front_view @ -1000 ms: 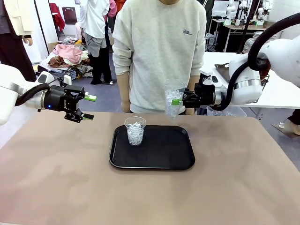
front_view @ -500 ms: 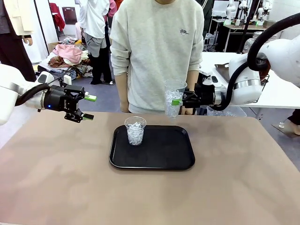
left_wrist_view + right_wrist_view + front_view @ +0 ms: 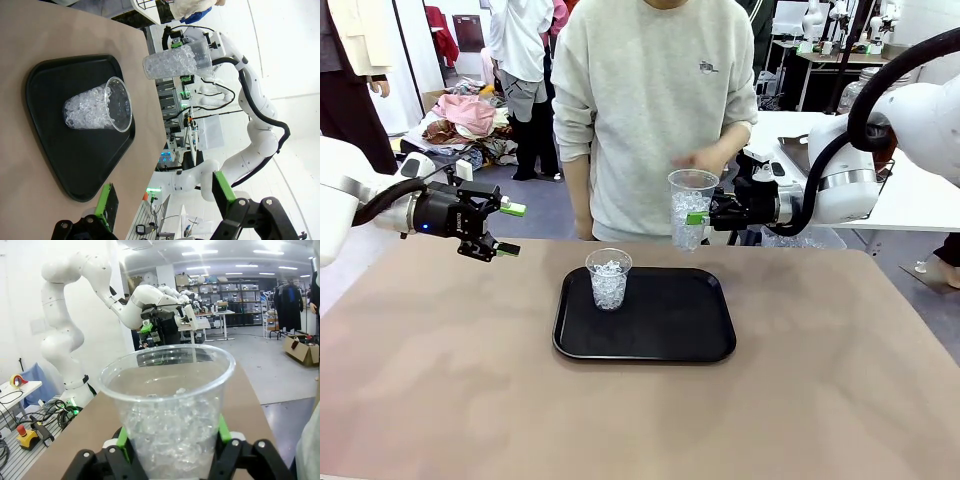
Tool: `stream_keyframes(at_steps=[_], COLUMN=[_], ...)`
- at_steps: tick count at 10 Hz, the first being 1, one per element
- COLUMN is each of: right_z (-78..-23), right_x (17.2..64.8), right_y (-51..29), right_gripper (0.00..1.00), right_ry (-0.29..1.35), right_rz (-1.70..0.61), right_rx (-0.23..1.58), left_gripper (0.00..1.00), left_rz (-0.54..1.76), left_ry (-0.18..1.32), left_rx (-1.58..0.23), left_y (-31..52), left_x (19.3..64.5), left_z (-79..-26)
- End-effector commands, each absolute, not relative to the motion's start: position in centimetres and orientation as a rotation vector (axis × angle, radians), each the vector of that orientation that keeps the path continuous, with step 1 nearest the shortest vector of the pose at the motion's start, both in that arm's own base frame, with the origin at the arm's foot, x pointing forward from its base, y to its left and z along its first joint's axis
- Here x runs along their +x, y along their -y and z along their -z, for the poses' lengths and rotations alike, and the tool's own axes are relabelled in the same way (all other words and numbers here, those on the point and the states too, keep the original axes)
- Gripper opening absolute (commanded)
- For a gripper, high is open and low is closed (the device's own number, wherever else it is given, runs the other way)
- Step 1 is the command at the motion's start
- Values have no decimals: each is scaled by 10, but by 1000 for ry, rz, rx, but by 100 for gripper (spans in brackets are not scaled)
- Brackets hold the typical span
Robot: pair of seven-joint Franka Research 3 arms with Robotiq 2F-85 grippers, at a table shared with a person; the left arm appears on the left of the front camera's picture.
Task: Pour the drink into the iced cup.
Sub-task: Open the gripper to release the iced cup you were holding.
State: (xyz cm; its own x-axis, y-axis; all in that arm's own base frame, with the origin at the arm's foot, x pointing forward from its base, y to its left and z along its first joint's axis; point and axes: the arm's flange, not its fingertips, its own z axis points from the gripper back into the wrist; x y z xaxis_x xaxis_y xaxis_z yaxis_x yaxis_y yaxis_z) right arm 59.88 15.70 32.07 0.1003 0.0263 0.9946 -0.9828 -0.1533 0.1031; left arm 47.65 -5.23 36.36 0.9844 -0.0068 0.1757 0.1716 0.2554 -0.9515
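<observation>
A clear plastic cup of ice [image 3: 609, 277] [image 3: 95, 105] stands upright on the left part of the black tray [image 3: 670, 325] [image 3: 50, 80]. A second clear cup of ice [image 3: 691, 205] [image 3: 172, 405] hangs upright in the air over the tray's far right edge, with my right gripper [image 3: 698, 217] [image 3: 172, 437] shut on its lower half. My left gripper [image 3: 510, 228] [image 3: 162, 187] hovers open and empty above the table, left of the tray, pointing toward it.
A person stands at the table's far edge behind the tray, one hand [image 3: 695, 160] raised just above and behind the held cup. The tan tabletop [image 3: 640, 420] lies bare around the tray. A white table [image 3: 790, 130] stands behind my right arm.
The person's hand has risen from low behind the held cup to just above its rim. Both arms and both cups have stayed in place.
</observation>
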Motion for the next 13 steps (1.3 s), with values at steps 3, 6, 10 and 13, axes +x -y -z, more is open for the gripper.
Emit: stream_keyframes(at_steps=[3, 6, 10, 13], right_z=[-325, -325, -325, -325], right_x=[600, 600, 600, 600], right_y=[-158, -158, -158, -158], right_gripper=[78, 78, 78, 78], right_ry=[1048, 1048, 1048, 1048], right_rz=[-1258, -1258, -1258, -1258], right_rx=[1355, 1355, 1355, 1355], left_gripper=[100, 100, 100, 100], left_rz=[121, 121, 121, 121], left_ry=[148, 148, 148, 148], left_rx=[-1310, -1310, -1310, -1310], left_y=[52, 52, 52, 52], left_x=[475, 475, 475, 475], left_z=[-364, -364, -364, -364])
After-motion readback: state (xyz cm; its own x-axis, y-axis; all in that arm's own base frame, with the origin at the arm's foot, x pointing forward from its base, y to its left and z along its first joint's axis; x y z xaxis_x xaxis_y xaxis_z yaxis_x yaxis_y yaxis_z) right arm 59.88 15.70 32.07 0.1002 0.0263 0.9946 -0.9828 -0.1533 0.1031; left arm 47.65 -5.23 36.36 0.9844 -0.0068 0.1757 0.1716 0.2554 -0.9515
